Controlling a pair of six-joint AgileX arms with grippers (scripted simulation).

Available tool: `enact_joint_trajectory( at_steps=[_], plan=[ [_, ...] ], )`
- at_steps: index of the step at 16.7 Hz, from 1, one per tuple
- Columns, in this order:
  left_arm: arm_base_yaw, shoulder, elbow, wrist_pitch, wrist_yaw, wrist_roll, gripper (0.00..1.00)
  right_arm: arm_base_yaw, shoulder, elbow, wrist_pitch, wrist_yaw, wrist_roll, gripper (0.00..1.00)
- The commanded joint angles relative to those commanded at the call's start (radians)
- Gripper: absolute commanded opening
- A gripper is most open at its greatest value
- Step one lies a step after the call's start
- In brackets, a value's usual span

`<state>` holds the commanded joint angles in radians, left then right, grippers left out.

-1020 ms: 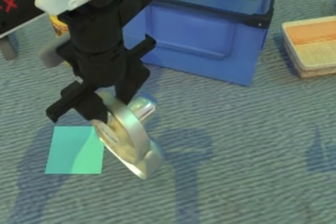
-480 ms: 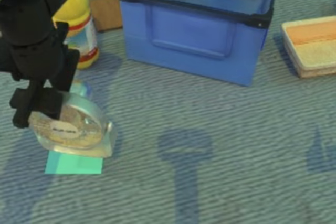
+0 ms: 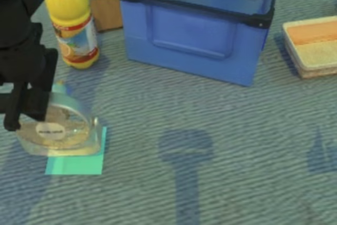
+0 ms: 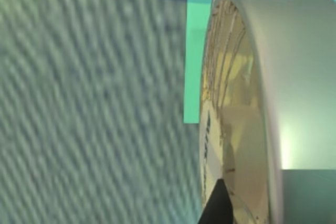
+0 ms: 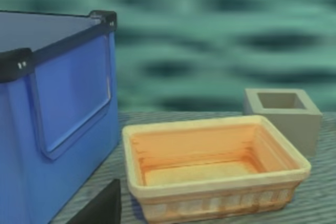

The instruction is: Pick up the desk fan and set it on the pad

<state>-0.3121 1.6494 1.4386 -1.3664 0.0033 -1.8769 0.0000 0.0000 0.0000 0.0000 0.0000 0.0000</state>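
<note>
The desk fan, a silver ring with a tan-gold grille face, leans over the back left part of the mint-green pad. My left gripper is shut on the fan's rim from the back left. In the left wrist view the fan fills the right part of the frame, one black fingertip presses on its grille face, and a strip of the pad shows beyond it. Whether the fan touches the pad I cannot tell. My right gripper is out of the top view, parked near the tray.
A yellow juice bottle stands behind the fan, beside a brown board. A big blue bin sits at the back middle. A tan-orange tray lies at the right, with a grey box beyond it.
My left arm has carried the fan leftward, from the pad's right side to over its back left part. The juice bottle is now uncovered.
</note>
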Motion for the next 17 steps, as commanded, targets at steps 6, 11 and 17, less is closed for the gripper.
enact_joint_trajectory(
  at_steps=[6, 11, 17],
  plan=[
    [0.006, 0.013, -0.113, 0.128, 0.0, -0.001, 0.0, 0.0, 0.0, 0.0, 0.0, 0.0, 0.0, 1.0],
    [0.006, 0.013, -0.118, 0.133, 0.0, -0.001, 0.08, 0.0, 0.0, 0.0, 0.0, 0.0, 0.0, 1.0],
    [0.006, 0.013, -0.118, 0.133, 0.0, -0.001, 0.53, 0.0, 0.0, 0.0, 0.0, 0.0, 0.0, 1.0]
  ],
)
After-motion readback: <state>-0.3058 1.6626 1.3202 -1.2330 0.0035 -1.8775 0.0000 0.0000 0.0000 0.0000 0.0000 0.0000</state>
